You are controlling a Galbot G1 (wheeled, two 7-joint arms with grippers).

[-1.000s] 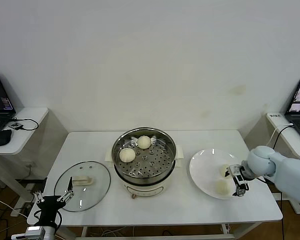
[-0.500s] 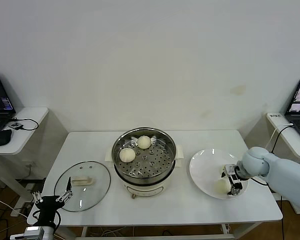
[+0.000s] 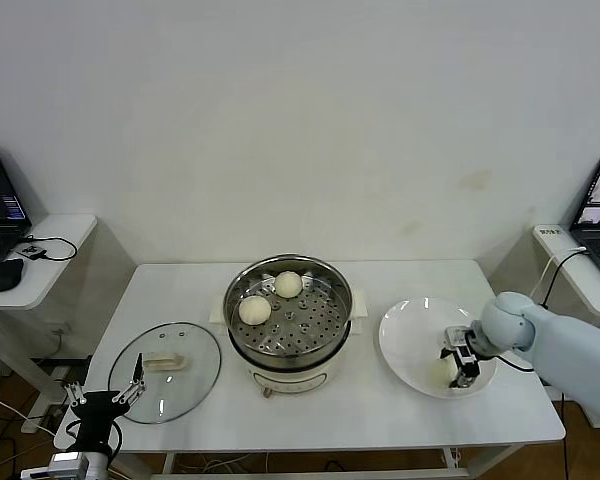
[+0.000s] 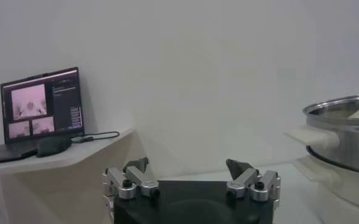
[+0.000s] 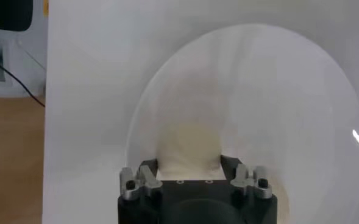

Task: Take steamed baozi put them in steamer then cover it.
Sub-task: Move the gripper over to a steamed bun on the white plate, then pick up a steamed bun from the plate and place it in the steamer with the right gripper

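Baozi (image 5: 188, 149) on the plate (image 3: 405, 345) is clamped in the right claw (image 3: 458, 365) for lifting into the steamer (image 3: 288, 322).

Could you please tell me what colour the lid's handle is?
Cream; the lid's handle shows best in the head view.
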